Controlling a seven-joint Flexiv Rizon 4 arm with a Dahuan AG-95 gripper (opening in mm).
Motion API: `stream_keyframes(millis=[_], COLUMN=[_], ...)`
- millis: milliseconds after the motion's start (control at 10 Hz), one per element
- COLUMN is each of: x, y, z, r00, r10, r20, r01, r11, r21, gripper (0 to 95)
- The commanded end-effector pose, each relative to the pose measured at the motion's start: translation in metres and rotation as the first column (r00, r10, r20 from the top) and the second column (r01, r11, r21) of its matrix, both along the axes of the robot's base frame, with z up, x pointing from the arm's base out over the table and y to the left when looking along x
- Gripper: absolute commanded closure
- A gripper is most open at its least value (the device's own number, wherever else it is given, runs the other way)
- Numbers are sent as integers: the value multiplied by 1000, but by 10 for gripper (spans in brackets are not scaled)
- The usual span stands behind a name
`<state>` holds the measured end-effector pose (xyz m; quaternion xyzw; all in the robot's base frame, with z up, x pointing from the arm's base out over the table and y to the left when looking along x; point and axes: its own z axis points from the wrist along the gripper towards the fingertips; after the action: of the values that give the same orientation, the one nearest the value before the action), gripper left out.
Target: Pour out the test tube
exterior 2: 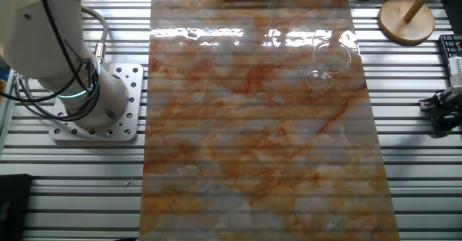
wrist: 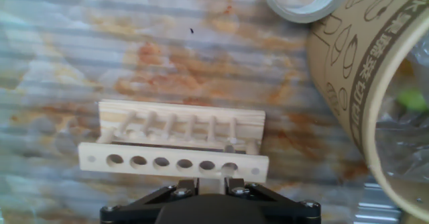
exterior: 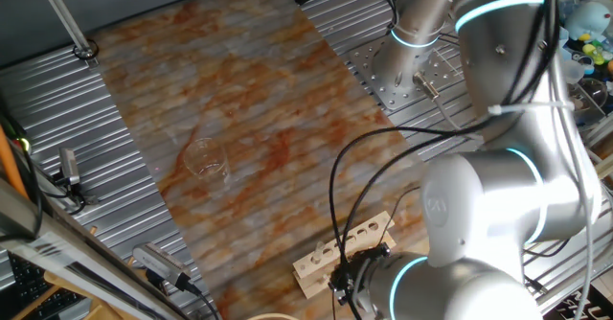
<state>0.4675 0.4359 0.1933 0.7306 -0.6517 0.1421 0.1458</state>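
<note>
I'm looking at a pale matt wooden rack on my glossy marbled mat. The beaker is showing as clear glass beside ribbed metal table.

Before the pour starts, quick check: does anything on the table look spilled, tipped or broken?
Nothing stands out. The wooden rack sits flat and intact, the glass beaker looks upright, and no spill shows on the marbled table. The test tube is too faint to judge.

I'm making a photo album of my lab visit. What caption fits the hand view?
The tool hovers over a pale wooden rack on the marbled table.
</note>
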Motion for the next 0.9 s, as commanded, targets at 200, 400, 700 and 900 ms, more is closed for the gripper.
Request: stream_keyframes(millis=[200,400,700,900], x=[1,4,8,13], y=[-5,-9,-14,-14], z=[-12,-16,-23,-28], r00=[1000,999,999,999], r10=[-5,-2,-4,0], r20=[30,33,39,46], r01=[5,2,5,2], r11=[1000,1000,1000,999], r21=[-17,-17,-26,-41], gripper=[760,760,760,760])
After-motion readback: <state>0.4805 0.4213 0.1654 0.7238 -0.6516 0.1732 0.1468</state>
